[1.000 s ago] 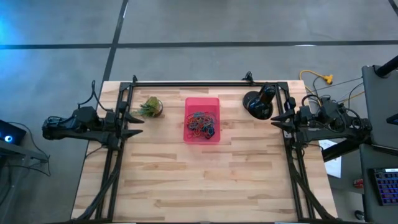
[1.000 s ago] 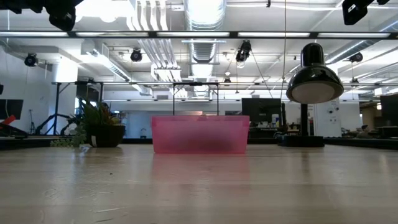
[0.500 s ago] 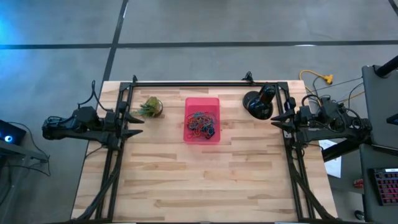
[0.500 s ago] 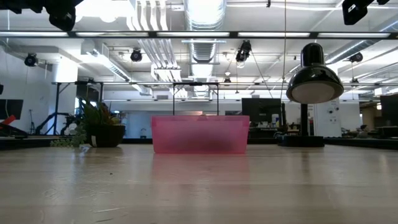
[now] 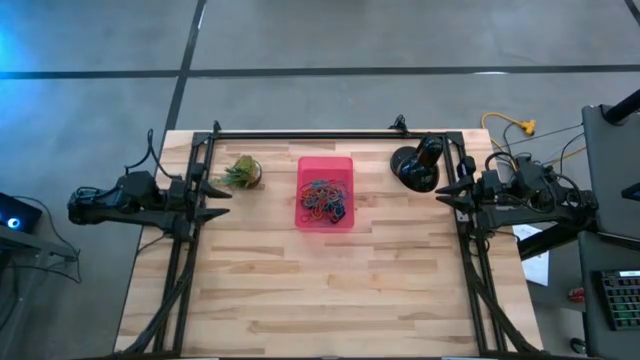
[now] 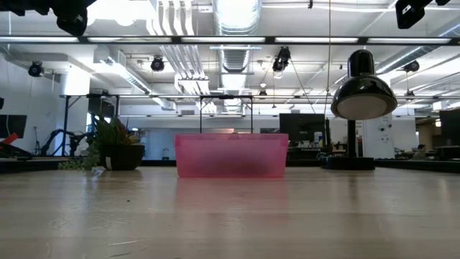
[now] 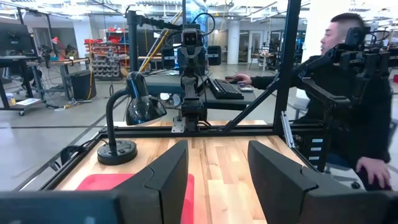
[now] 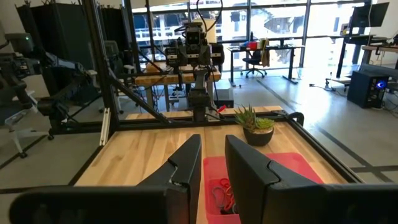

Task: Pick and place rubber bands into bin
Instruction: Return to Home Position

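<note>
On the pale plank desk point(image 5: 330, 290), the thin multicoloured rubber bands point(image 5: 324, 200) lie heaped inside the bright pink translucent plastic bin point(image 5: 325, 166), so the job looks done, with the left tool point(image 7: 217, 152) and right tool point(image 8: 213, 149) both parted, empty, well apart from the bin on either side.

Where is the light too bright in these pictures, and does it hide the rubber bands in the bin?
High view: even light, a blue glow on the floor at the left edge, rubber bands plain in the bin. Low view: ceiling lights glare white; the bin's cloudy wall hides its contents. Right wrist view: bright windows behind.
</note>
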